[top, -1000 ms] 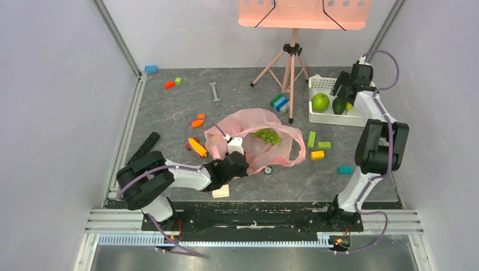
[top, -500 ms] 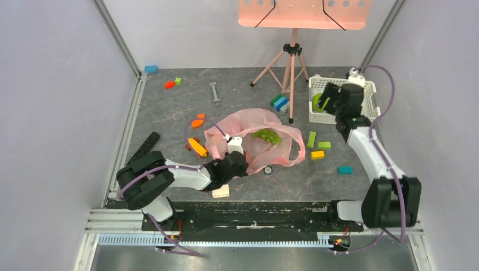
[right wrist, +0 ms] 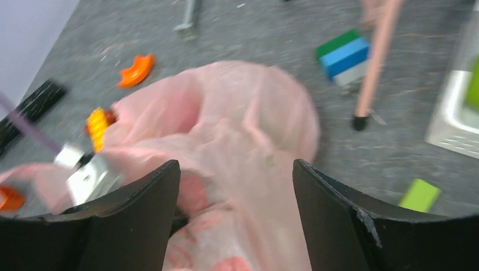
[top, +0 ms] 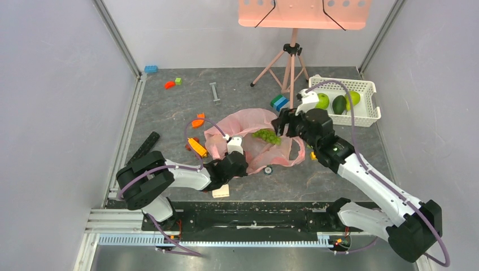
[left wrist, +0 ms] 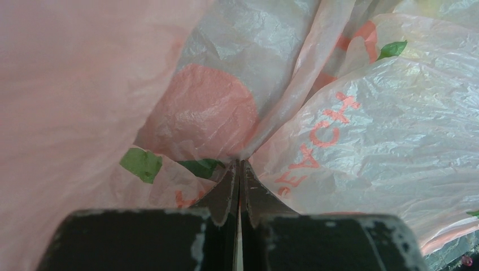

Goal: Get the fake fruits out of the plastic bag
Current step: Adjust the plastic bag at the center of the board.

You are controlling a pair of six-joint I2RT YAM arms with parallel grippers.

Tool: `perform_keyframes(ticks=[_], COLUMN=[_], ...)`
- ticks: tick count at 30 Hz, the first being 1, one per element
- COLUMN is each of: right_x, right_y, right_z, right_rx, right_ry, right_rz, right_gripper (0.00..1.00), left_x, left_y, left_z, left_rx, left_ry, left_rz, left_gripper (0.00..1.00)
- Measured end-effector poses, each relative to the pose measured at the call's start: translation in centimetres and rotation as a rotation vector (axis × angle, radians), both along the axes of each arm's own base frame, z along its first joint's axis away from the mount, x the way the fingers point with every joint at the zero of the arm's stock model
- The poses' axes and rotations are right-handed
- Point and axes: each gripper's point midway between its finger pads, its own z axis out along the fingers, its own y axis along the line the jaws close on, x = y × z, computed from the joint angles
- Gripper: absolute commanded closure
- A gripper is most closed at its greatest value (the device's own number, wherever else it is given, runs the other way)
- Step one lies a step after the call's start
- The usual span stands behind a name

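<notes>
The pink plastic bag lies crumpled at the table's middle, with green grapes showing in its open mouth. My left gripper is shut on a fold of the bag at its near side; the fingertips pinch the film. My right gripper is open and empty, hovering over the bag's right side, close to the grapes. A green apple, a dark avocado and a yellow-green fruit lie in the white basket.
A pink tripod stands just behind the bag; its leg shows in the right wrist view. Coloured blocks lie around: a blue-green one, an orange piece, a green one, a yellow-orange one. A black bar lies at the left.
My right arm has swung from the basket at the far right to over the bag, gripper open and empty. The left gripper and bag have not moved.
</notes>
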Motion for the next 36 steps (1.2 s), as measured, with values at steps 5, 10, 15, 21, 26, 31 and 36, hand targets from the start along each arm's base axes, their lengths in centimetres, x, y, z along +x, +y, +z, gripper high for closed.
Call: perform_keyframes(ticks=[5, 10, 15, 21, 26, 31, 36], right_x=[-4.0, -7.8, -8.1, -7.9, -7.8, -7.7, -7.4], right_y=[6.2, 10.7, 11.7, 10.1, 9.6, 9.9, 10.6], right_z=[-0.6, -1.9, -4.5, -9.2, -10.6, -11.0, -11.8], right_rx=[-0.015, -0.051, -0.088, -0.143, -0.142, -0.121, -0.089], right_ry=[0.015, 0.034, 0.079, 0.168, 0.195, 0.194, 0.180], right_rz=[0.241, 0.402, 0.398, 0.298, 0.262, 0.252, 0.261], right_gripper=[0.35, 0.48, 0.54, 0.52, 0.51, 0.51, 0.45], left_x=[0.0, -0.1, 0.0, 0.1, -0.6, -1.2, -1.4], left_y=[0.2, 0.4, 1.1, 2.4, 4.8, 7.2, 9.0], left_z=[0.0, 0.0, 0.3, 2.2, 3.8, 3.9, 3.7], left_rx=[0.002, 0.003, 0.009, -0.018, -0.067, -0.058, -0.016], left_ry=[-0.003, -0.005, -0.018, -0.057, -0.079, -0.084, -0.089], left_rz=[0.004, 0.007, 0.025, 0.071, 0.134, 0.191, 0.232], left_gripper=[0.95, 0.95, 0.95, 0.95, 0.96, 0.96, 0.96])
